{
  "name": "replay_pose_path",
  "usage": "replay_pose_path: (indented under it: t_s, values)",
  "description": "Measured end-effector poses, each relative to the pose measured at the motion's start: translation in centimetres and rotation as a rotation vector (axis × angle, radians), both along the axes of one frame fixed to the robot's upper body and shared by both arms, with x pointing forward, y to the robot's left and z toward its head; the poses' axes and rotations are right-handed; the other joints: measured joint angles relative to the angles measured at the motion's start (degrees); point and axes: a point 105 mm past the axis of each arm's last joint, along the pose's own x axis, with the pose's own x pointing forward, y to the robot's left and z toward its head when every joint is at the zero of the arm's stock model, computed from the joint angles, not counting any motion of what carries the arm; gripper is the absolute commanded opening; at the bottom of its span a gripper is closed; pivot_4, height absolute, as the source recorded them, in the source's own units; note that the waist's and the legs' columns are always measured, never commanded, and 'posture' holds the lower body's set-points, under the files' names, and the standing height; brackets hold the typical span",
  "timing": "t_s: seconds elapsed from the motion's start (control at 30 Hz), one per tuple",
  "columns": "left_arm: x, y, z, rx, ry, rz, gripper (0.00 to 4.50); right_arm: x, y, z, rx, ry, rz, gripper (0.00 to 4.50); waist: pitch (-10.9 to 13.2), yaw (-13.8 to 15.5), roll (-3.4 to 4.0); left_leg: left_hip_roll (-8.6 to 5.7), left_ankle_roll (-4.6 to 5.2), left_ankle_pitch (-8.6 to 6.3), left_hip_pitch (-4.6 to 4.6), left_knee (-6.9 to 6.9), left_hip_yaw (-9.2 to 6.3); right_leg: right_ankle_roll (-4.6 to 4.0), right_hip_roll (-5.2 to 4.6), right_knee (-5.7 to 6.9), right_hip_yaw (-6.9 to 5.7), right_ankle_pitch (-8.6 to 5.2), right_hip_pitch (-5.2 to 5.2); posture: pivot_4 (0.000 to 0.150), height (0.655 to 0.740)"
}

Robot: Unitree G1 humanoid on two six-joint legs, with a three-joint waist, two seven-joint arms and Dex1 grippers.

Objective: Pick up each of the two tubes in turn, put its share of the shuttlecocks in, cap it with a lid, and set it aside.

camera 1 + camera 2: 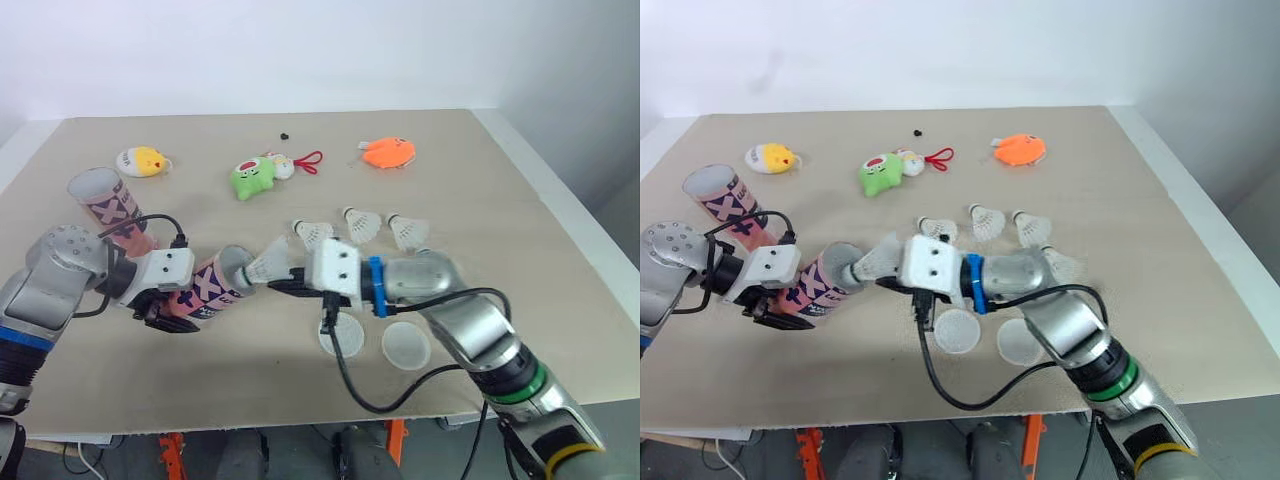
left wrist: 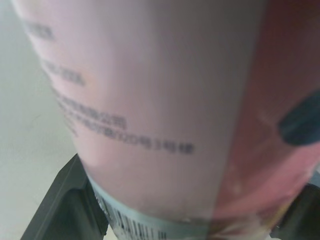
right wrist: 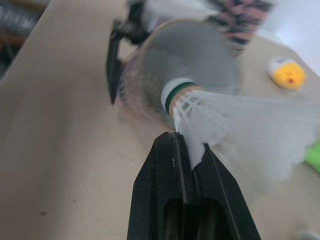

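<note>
At far left, a second pink patterned cardboard tube [image 1: 105, 200], resting on the beige surface [image 1: 520, 260]. Just beside it, left gripper [image 1: 172, 308] clenched round a matching pink tube [image 1: 208, 285], tilted, open mouth facing right. At that mouth, a white feathered shuttlecock [image 3: 200, 107], cork first, pinched by its skirt in the right gripper [image 3: 186, 145]. Probably featherlight and easily crushed; best held softly near the cork. Beyond, loose white shuttlecocks [image 1: 362, 225]; nearer, two translucent round lids [image 1: 405, 345]. Colourful plush toys [image 1: 252, 178] well clear.
</note>
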Motion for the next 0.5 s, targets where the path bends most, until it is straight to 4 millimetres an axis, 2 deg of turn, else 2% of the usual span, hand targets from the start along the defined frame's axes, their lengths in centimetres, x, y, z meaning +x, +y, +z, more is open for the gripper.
replay_pose_path:
  t_s: [0.03, 0.07, 0.2, 0.33, 0.5]
  values:
    - [0.0, 0.0, 0.0, -0.001, 0.001, 0.001, 3.32, 0.2, 0.2, 0.1, 0.003, -0.017, 0.003, 0.02, 0.0, 0.0, 0.00, 0.00, 0.00, 0.00, 0.01, 0.00, 0.01, -0.01, 0.00, 0.00, 0.01, 0.00, 0.00, 0.150, 0.7400]
    - [-0.1, 0.0, 0.0, -0.001, 0.000, 0.003, 3.32, 0.2, 0.6, 0.3, 0.029, -0.008, 0.008, 0.67, 0.0, 0.0, 0.00, 0.02, 0.00, 0.00, 0.01, 0.00, 0.00, -0.02, 0.02, 0.00, 0.01, 0.01, -0.01, 0.150, 0.7400]
    - [-0.2, 0.0, 0.0, -0.002, -0.007, 0.011, 3.32, -0.3, 1.6, 1.6, 0.144, 0.062, 0.039, 2.27, 0.0, 0.0, 0.00, 0.07, 0.00, 0.00, 0.00, -0.01, -0.13, -0.07, 0.09, 0.01, -0.08, 0.02, 0.02, 0.150, 0.7400]
    - [-0.3, 0.0, 0.0, -0.017, -0.010, 0.028, 3.32, -0.2, 0.5, 1.6, 0.224, 0.145, -0.018, 4.43, 0.0, 0.1, -0.03, 0.05, 0.00, 0.00, -0.01, 0.00, -0.09, -0.07, 0.04, 0.00, -0.07, 0.01, 0.03, 0.150, 0.7400]
    - [-0.5, 0.1, -0.1, -0.016, -0.017, 0.043, 3.32, 1.3, -1.6, 1.5, 0.373, 0.226, -0.209, 4.47, 0.0, 0.0, -0.02, 0.07, 0.00, 0.00, 0.00, -0.03, -0.14, -0.11, 0.09, 0.01, -0.09, 0.00, 0.01, 0.150, 0.7400]
